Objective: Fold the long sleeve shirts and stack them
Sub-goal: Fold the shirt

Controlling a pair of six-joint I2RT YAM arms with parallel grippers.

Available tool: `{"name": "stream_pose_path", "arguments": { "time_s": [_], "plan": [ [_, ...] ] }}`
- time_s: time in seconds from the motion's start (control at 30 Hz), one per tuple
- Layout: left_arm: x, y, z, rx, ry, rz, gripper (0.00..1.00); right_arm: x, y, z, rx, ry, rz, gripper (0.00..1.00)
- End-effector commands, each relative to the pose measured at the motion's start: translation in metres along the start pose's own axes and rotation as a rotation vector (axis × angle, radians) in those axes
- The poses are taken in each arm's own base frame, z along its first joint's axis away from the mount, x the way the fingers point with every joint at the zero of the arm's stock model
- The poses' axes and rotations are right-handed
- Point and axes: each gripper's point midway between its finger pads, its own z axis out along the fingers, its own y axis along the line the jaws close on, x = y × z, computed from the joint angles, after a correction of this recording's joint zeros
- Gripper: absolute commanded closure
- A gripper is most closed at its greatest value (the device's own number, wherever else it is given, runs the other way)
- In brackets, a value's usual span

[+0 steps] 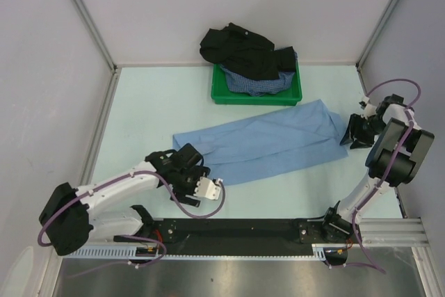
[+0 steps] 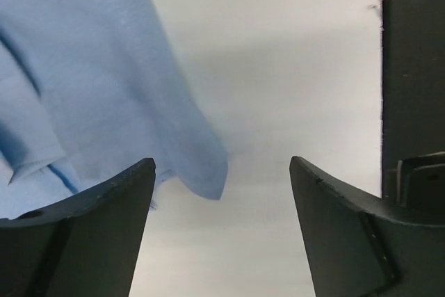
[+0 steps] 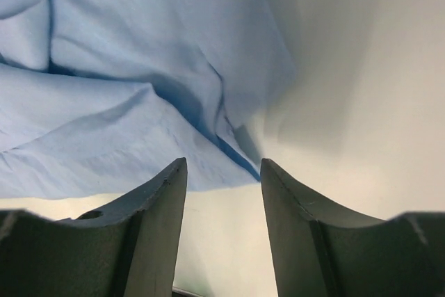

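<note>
Both claws released at the ends of a plain light blue cloth shirt [image 1: 268, 140]; the folding looks only begun.

The plain light blue cloth shirt lies as a long slanted band across the pale worktop [image 1: 153, 109], flattened and seemingly doubled lengthwise, but not yet a compact packet; the left claw [image 2: 222, 160] stands wide apart with nothing between its jaws, the shirt's near corner just ahead of it; the right claw [image 3: 223, 161] is parted too, the cloth's edge lying just beyond its tips, unpinched; the black cloth shirt [image 1: 240, 50] and the dark-blue fine-checked shirt [image 1: 257, 85] lie heaped in the green plastic tray [image 1: 221, 92] at the far side, unfolded; no stack exists, so by my judgement most of the work remains.
</note>
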Motion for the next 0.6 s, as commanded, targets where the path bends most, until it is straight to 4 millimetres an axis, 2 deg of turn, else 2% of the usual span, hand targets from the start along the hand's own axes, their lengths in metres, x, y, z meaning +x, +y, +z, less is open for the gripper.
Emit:
{"name": "stream_pose_path", "arguments": {
  "time_s": [0.0, 0.07, 0.1, 0.17, 0.27, 0.37, 0.4, 0.43, 0.47, 0.57],
  "plan": [
    [-0.028, 0.009, -0.032, -0.031, -0.168, -0.091, 0.15, 0.002, -0.007, -0.012, -0.022, -0.061, 0.049, 0.48],
    [-0.039, 0.019, -0.041, -0.041, -0.244, -0.15, 0.14, 0.009, -0.006, -0.005, -0.032, -0.051, 0.073, 0.49],
    [-0.039, 0.033, -0.052, -0.079, -0.273, -0.198, 0.14, 0.009, -0.007, -0.001, -0.03, -0.056, 0.081, 0.49],
    [-0.048, 0.049, -0.065, -0.1, -0.344, -0.261, 0.14, 0.018, -0.007, 0.01, -0.042, -0.036, 0.11, 0.5],
    [-0.044, 0.075, -0.081, -0.152, -0.394, -0.362, 0.14, 0.025, -0.007, 0.028, -0.065, -0.011, 0.145, 0.54],
    [-0.039, 0.093, -0.093, -0.175, -0.44, -0.445, 0.13, 0.028, -0.004, 0.04, -0.108, 0.002, 0.182, 0.68],
    [-0.035, 0.098, -0.097, -0.186, -0.456, -0.474, 0.13, 0.025, -0.004, 0.041, -0.109, -0.008, 0.187, 0.83],
    [-0.033, 0.1, -0.098, -0.184, -0.463, -0.502, 0.13, 0.022, -0.008, 0.041, -0.095, -0.013, 0.189, 0.93],
    [-0.031, 0.105, -0.102, -0.196, -0.472, -0.515, 0.13, 0.02, -0.013, 0.042, -0.074, -0.018, 0.189, 1.0],
    [-0.024, 0.113, -0.106, -0.224, -0.482, -0.546, 0.12, -0.007, -0.041, 0.039, 0.038, -0.078, 0.151, 1.0]
  ]
}}
